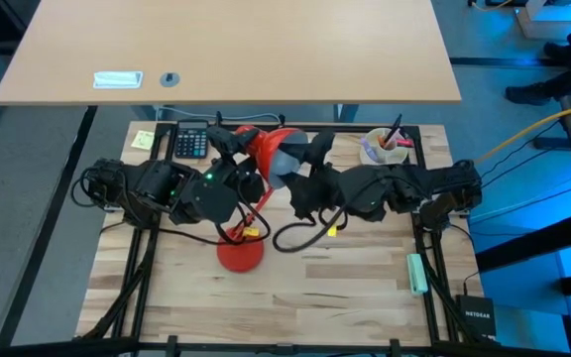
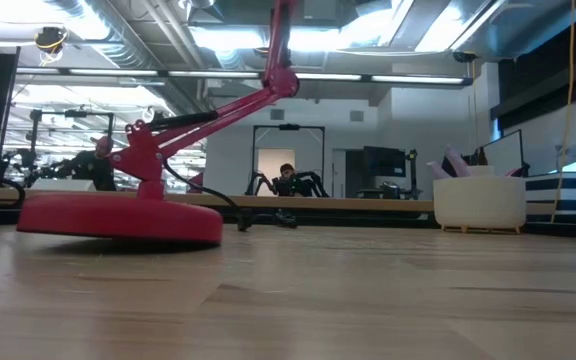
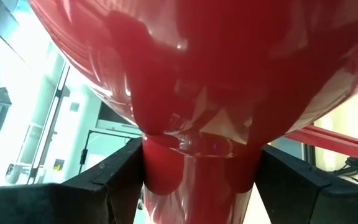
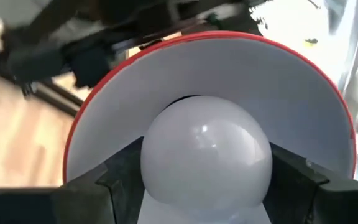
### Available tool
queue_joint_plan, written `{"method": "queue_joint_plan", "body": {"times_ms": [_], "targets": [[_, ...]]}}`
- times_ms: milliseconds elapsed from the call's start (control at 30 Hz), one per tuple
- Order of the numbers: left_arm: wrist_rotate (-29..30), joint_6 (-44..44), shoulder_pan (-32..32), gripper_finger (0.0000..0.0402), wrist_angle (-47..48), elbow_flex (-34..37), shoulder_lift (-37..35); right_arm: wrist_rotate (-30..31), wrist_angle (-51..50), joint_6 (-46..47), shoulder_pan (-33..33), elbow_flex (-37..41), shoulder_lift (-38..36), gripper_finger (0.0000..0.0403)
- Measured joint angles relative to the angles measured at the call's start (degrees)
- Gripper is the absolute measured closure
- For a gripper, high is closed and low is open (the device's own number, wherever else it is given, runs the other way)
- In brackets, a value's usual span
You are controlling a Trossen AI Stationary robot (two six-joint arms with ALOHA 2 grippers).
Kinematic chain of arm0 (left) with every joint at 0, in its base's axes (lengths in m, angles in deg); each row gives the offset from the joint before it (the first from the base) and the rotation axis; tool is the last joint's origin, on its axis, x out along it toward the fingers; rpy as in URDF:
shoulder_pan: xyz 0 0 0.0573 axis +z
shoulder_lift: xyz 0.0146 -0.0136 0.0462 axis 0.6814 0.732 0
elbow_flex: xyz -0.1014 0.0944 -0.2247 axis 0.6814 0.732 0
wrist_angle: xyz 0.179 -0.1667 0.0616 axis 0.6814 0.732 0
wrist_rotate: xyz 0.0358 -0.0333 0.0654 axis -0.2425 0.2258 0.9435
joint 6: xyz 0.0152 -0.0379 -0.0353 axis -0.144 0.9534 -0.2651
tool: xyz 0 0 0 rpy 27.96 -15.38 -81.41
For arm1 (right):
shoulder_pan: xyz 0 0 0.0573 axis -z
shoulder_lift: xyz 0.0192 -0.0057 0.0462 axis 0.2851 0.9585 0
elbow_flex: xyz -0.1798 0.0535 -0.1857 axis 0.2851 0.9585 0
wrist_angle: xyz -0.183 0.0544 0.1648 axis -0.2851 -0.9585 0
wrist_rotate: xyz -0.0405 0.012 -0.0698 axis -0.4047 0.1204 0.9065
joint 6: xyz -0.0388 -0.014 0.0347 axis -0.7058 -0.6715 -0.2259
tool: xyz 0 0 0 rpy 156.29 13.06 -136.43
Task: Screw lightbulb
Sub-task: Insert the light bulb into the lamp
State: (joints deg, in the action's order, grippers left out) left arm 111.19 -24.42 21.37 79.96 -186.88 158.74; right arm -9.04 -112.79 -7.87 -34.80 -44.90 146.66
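1. The small white rounded glass lightbulb (image 4: 205, 152) sits right inside the mouth of the glossy red lamp shade (image 4: 210, 93), nested against the shade's white inner lining, and the right end effector (image 4: 205, 180) has its two dark fingers clamped on either side of the globe.
2. Turn it well: keep the bulb square to the socket behind it, press in lightly, and rotate in short twists, so the thread catches rather than crossing. That's my read; the screw base is hidden.
3. The left end effector (image 3: 197, 180) grips the shade's narrow red neck (image 3: 197, 168), fingers partly closed around it, bracing the lamp against the twist.
4. From above, both dark arms reach inward and meet at the shade (image 1: 266, 149), the left one from the shade's left, the right from its right, above the round red lamp base (image 1: 239, 255) on the wooden desk (image 1: 345, 288).
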Motion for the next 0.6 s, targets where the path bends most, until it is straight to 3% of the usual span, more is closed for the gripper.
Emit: {"method": "queue_joint_plan", "body": {"times_ms": [300,600], "targets": [[0.34,0.68,0.07,0.0151,0.28,0.0,0.0,-2.66,-0.76,26.75,2.13,-0.17,-0.04,0.0147],[0.26,0.6,0.0,0.0151,0.3,0.0,-0.04,-4.5,-1.08,46.5,2.32,-0.17,0.02,0.0148]]}}
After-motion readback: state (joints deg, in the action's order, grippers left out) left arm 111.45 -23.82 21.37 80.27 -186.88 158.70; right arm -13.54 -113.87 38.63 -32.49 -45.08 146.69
